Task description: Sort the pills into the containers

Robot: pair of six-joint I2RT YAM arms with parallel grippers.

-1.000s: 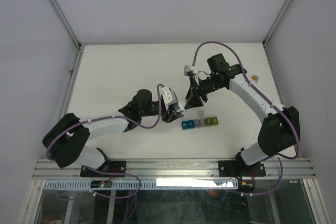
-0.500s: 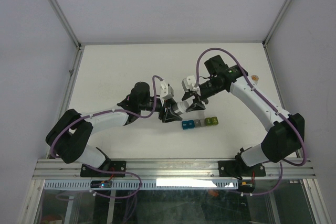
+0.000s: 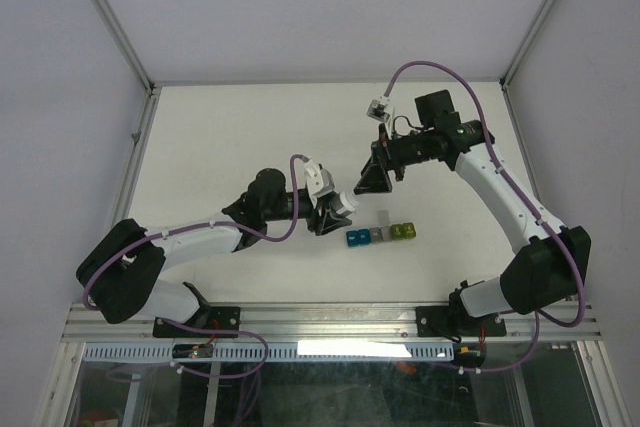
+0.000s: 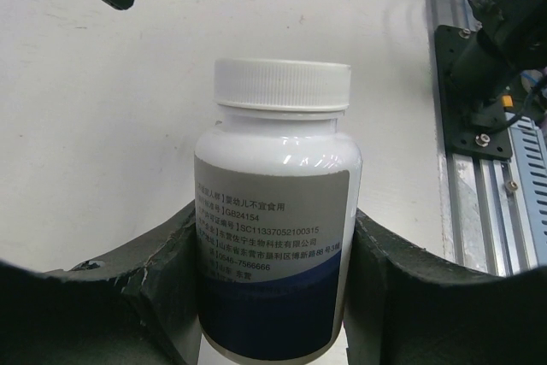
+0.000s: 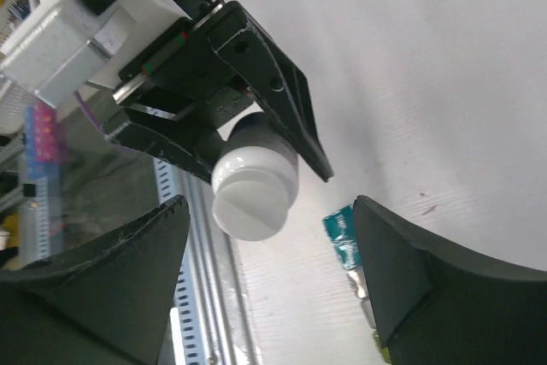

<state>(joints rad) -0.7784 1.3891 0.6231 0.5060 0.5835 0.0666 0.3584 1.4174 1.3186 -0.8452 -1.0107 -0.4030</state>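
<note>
Since earlier, right jaws sit farther from cap [image 4: 282, 83], released; left jaws clenched on white-capped bottle [image 4: 273, 237]. Multi-compartment pill strip [image 3: 380, 235] on surface [image 3: 250, 137] beside left jaws: likely light, rigid, slippery; pinch side walls.

White bottle [image 4: 272, 156], label [image 4: 272, 245] grey and blue; containers [image 3: 381, 235] blue, grey, green; table [image 3: 230, 127] white.

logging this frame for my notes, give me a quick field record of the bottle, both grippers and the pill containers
bottle: white cap on, label facing the left wrist camera
left gripper: shut on the bottle, cap end pointing toward the right gripper
right gripper: open, empty, apart from the bottle
containers: strip of coloured compartments on the table, just right of the bottle, not touched by either gripper
</note>
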